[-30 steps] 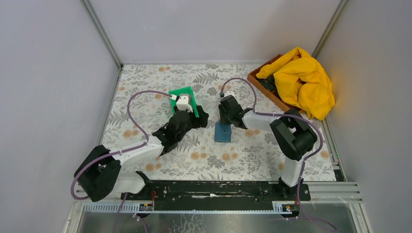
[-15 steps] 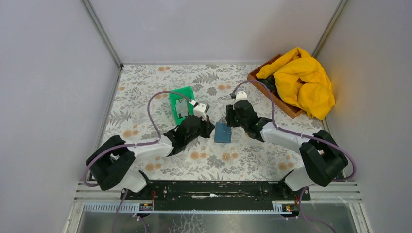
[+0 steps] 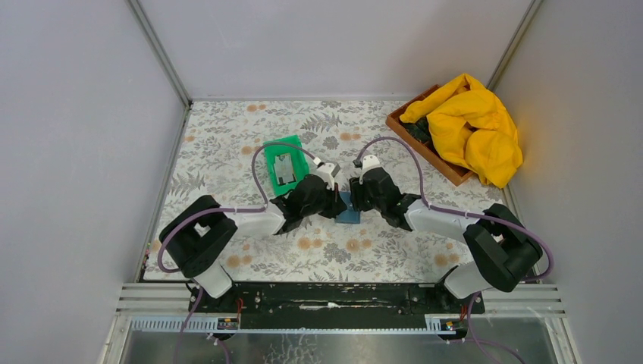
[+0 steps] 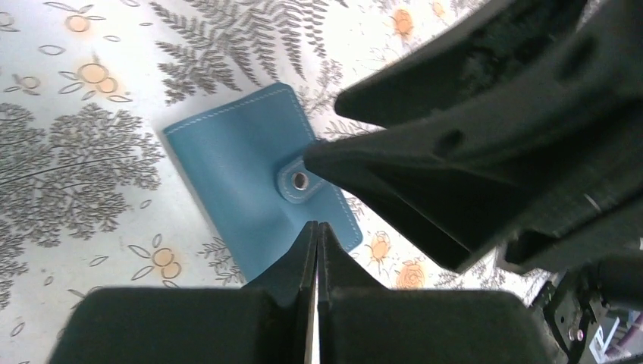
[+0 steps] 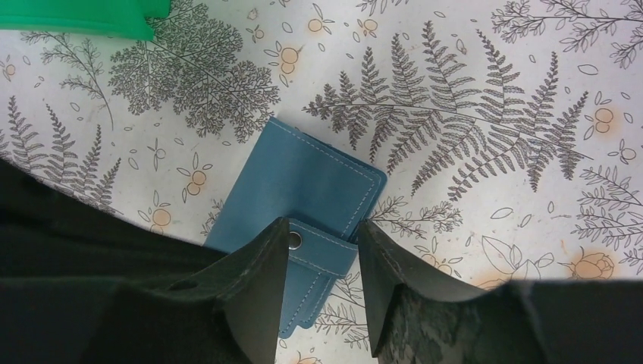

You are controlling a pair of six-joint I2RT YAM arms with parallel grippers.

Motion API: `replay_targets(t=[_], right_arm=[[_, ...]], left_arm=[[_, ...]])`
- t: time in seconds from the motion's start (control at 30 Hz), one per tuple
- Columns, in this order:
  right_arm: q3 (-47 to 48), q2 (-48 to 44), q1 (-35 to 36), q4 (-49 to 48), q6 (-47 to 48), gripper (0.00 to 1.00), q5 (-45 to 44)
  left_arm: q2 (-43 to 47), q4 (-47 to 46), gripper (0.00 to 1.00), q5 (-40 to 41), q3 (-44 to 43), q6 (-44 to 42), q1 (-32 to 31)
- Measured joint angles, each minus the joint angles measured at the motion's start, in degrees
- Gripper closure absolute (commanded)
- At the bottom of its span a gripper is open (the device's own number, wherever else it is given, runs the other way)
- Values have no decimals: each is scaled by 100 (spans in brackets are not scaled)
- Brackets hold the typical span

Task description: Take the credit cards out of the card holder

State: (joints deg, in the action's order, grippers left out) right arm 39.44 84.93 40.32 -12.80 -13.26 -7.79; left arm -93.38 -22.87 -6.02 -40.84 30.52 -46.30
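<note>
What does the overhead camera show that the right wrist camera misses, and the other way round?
Only the overhead view: both whole arms, a grey card lying in the green tray, and a yellow cloth heaped on a brown box. Only the right wrist view: the snap tab fastened across the card holder, with the right gripper open, one finger either side. Both: the blue card holder on the flowered table cover, and the green tray, just its corner in the wrist view.

card holder (image 3: 349, 216) | left claw (image 3: 336, 203), right claw (image 3: 355, 199) both over it | grey card (image 3: 283, 168) in green tray (image 3: 294, 145)
</note>
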Motion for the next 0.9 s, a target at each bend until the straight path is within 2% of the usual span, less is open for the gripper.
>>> replay_targets(t=[0.17, 0.27, 0.5, 0.63, 0.73, 0.9], right_arm=[[0, 0, 94, -7, 63, 48, 44], [0, 13, 162, -2, 103, 37, 46], [4, 199, 229, 7, 190, 35, 57], [79, 389, 254, 55, 205, 39, 59], [111, 501, 289, 87, 212, 46, 59], [190, 599, 321, 136, 236, 68, 44]], left_arm=[[-103, 361, 100, 140, -94, 136, 197], [-162, 688, 100, 240, -120, 153, 256], [-184, 990, 100, 284, -149, 155, 269], [-192, 1034, 100, 328, -173, 153, 269], [-192, 1067, 100, 354, -181, 153, 286], [-195, 1128, 100, 365, -184, 153, 304]])
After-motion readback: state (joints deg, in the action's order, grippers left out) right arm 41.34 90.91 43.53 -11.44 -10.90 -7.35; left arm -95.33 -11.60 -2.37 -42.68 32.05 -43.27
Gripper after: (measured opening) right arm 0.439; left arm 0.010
